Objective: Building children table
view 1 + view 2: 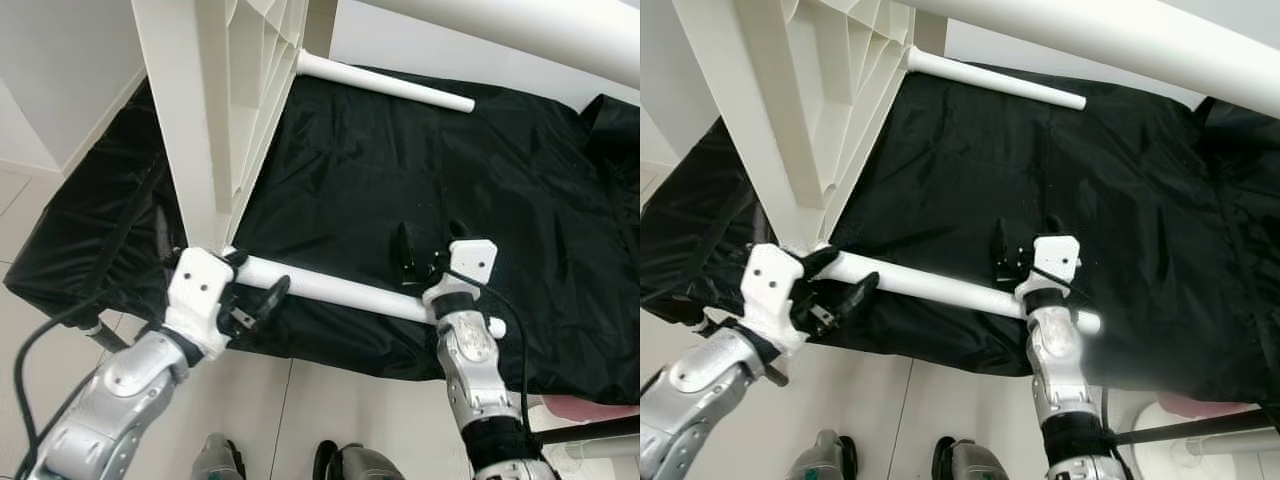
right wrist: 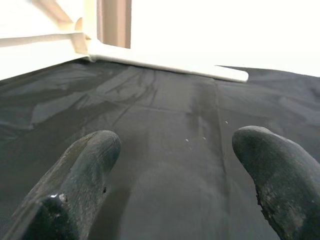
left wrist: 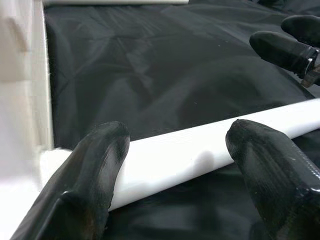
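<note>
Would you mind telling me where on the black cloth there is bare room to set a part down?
The black cloth lies bare between the far leg and the near leg. It is crowded along the near leg, where the left tool and right tool sit, and beside the tabletop.

A black sheet (image 1: 420, 170) is spread across the middle of the scene, wrinkled and glossy. Pale tiled floor (image 1: 330, 420) shows at six o'clock. A pink item (image 1: 590, 408) sits at four o'clock.
</note>
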Tool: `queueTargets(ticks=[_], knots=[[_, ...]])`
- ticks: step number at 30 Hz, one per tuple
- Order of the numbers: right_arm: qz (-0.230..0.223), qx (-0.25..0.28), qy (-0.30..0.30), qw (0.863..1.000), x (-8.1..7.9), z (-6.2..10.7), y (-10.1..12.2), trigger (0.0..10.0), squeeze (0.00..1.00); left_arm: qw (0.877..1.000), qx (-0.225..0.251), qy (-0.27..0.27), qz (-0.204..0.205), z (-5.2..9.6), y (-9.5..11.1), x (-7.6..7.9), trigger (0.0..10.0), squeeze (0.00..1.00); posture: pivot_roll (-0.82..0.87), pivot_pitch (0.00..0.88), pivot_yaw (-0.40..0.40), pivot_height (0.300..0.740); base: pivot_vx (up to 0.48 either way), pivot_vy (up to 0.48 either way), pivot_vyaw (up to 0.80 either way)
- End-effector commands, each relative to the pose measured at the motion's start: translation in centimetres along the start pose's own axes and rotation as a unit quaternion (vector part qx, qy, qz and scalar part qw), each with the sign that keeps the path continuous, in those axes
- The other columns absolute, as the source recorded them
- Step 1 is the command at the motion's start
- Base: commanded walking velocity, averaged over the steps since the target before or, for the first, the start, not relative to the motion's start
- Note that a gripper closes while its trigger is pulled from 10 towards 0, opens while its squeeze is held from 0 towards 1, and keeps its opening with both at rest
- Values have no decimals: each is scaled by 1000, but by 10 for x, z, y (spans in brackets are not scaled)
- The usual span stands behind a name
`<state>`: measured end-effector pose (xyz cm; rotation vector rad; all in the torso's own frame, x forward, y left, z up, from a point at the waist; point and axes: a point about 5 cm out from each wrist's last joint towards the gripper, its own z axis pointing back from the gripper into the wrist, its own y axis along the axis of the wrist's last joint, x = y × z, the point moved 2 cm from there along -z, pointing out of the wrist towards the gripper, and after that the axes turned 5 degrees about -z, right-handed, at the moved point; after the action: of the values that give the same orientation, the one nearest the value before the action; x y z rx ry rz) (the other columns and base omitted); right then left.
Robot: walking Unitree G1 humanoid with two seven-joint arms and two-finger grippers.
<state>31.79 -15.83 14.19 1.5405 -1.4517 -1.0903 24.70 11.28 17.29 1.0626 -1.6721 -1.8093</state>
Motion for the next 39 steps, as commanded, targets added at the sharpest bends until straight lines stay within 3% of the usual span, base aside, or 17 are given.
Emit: queueTargets(ticks=[1, 3, 5, 9, 12, 14, 16, 17, 27, 31, 36, 39], knots=[[2, -2, -23, 1000, 7, 6, -3, 10000, 0, 998, 0, -63, -7, -3, -6, 14, 10000, 0, 124, 155, -67, 740, 0, 0, 0], [2, -4, -35, 999, 9, 9, -4, 10000, 0, 998, -1, -58, -12, -7, -10, 16, 10000, 0, 112, 152, -59, 740, 0, 0, 0], [-15, -5, -55, 998, 2, 16, -1, 10000, 0, 999, -16, -33, -8, -23, -26, 20, 10000, 0, 90, 151, -44, 740, 0, 0, 0], [-27, -11, -58, 998, -5, 21, -3, 10000, 0, 999, -33, -3, -21, -35, -35, 21, 10000, 0, 84, 147, -45, 740, 0, 0, 0], [-34, -9, -53, 998, -14, 22, -1, 10000, 0, 999, -21, 23, -14, -45, -31, 18, 10000, 0, 71, 140, -45, 740, 0, 0, 0], [-38, -6, -48, 998, -21, 22, 0, 10000, 0, 999, -9, 46, 26, -53, -29, 14, 10000, 0, 54, 136, -46, 740, 0, 0, 0], [-34, -3, -44, 998, -22, 21, 2, 10000, 0, 998, -4, 63, 31, -57, -29, 11, 10000, 0, 45, 128, -50, 740, 0, 0, 0], [-30, 8, -35, 999, -24, 17, 9, 10000, 0, 996, 13, 86, 3, -63, -22, 6, 10000, 0, 42, 128, -51, 740, 0, 0, 0], [-16, 12, -32, 999, -19, 12, 17, 10000, 0, 994, 58, 96, 9, -66, -11, 1, 10000, 0, 22, 110, -56, 740, 0, 0, 0], [-17, 21, -31, 999, -19, 8, 20, 10000, 0, 991, 73, 112, 28, -77, -9, -1, 10000, 0, 16, 89, -44, 740, 0, 0, 0], [-20, 17, -23, 999, -24, 5, 18, 10000, 0, 989, 52, 116, 70, -88, -20, -3, 10000, 0, 20, 47, -26, 740, 0, 0, 0], [-18, 9, -23, 1000, -25, 7, 15, 10000, 0, 990, 38, 122, 66, -89, -28, -7, 10000, 0, 16, 24, -20, 740, 0, 0, 0]])
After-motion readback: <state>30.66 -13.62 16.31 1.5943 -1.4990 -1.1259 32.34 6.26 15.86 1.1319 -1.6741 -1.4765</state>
